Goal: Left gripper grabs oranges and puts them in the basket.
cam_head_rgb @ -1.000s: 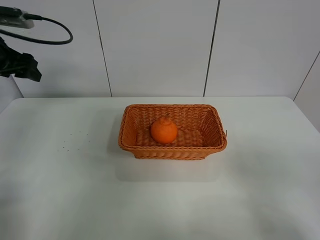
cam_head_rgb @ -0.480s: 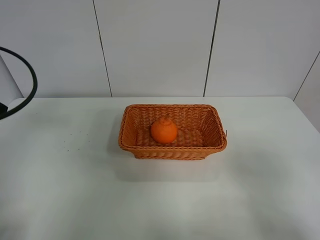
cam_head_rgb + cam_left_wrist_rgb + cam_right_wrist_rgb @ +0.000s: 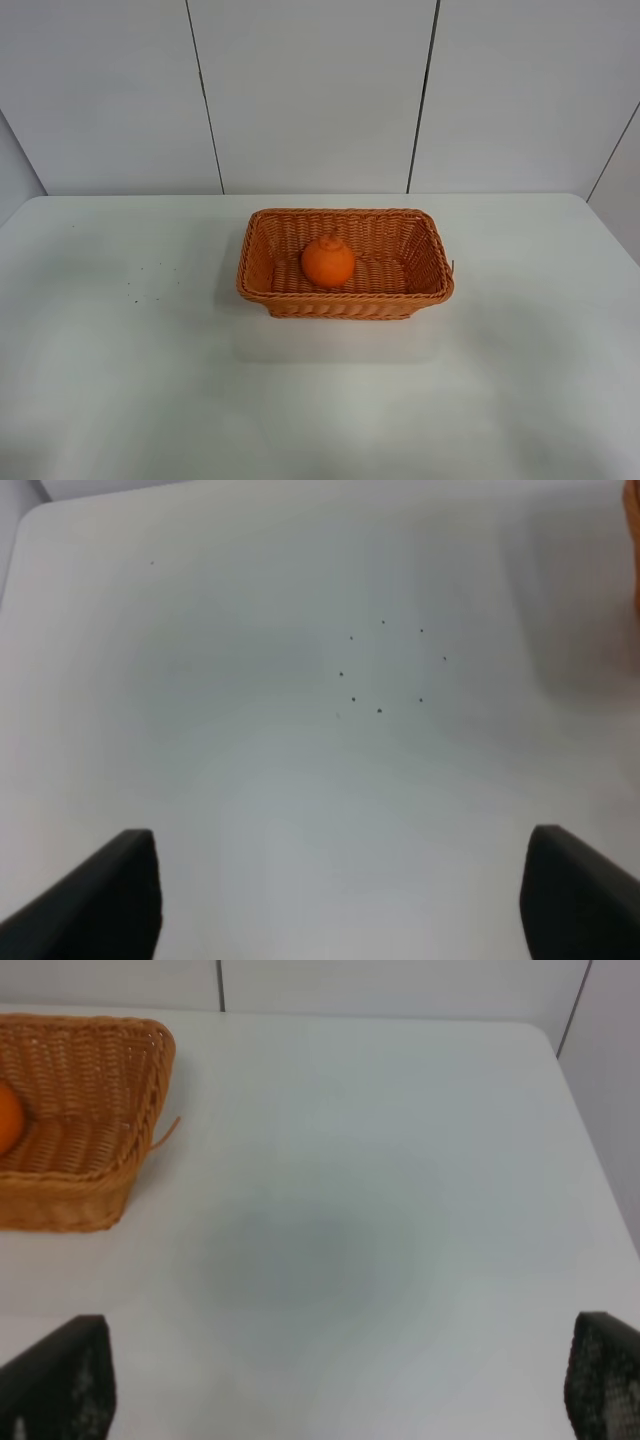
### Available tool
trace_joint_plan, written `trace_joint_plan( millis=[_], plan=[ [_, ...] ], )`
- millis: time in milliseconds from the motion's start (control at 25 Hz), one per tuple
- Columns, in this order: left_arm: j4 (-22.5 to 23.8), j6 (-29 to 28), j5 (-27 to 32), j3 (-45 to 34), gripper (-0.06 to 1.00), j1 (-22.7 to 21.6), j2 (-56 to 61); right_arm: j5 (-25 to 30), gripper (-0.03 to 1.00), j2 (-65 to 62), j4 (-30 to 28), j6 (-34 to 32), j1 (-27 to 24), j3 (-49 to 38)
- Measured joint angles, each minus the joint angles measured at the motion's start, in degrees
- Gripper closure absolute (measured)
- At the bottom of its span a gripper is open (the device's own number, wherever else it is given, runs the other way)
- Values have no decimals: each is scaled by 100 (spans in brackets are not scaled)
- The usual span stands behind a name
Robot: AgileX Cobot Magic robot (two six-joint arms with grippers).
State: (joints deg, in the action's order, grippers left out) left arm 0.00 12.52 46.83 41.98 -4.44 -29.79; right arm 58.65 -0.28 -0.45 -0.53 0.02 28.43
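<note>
The orange [image 3: 328, 261] lies inside the wicker basket [image 3: 430, 250] at the middle of the white table; it also shows at the edge of the right wrist view [image 3: 6, 1118], in the basket [image 3: 120, 1080]. Neither arm shows in the high view. In the left wrist view my left gripper [image 3: 340, 900] is open and empty over bare table; its fingertips [image 3: 100, 890] stand far apart. In the right wrist view my right gripper [image 3: 330, 1380] is open and empty, away from the basket.
The white table [image 3: 120, 380] has a few small dark specks [image 3: 380, 670] on its left part. A grey panelled wall [image 3: 310, 90] stands behind the table. A blurred orange strip of the basket [image 3: 632, 540] touches the left wrist view's edge.
The left arm and its black cable, seen at the upper left a second ago, have drawn out of the high view. The orange and basket have not moved.
</note>
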Motion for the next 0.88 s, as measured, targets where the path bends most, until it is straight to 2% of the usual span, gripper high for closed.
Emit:
trace_joint_plan(
  millis=[480,720,880],
  plan=[
    [0,-174,779,-362,12,0,2188,0,27,0,0,0,0,0],
    [-191,-184,1240,-666,12,0,2894,0,27,0,0,0,0,0],
    [-242,-200,1311,-771,12,0,3015,0,27,0,0,0,0,0]
  ],
)
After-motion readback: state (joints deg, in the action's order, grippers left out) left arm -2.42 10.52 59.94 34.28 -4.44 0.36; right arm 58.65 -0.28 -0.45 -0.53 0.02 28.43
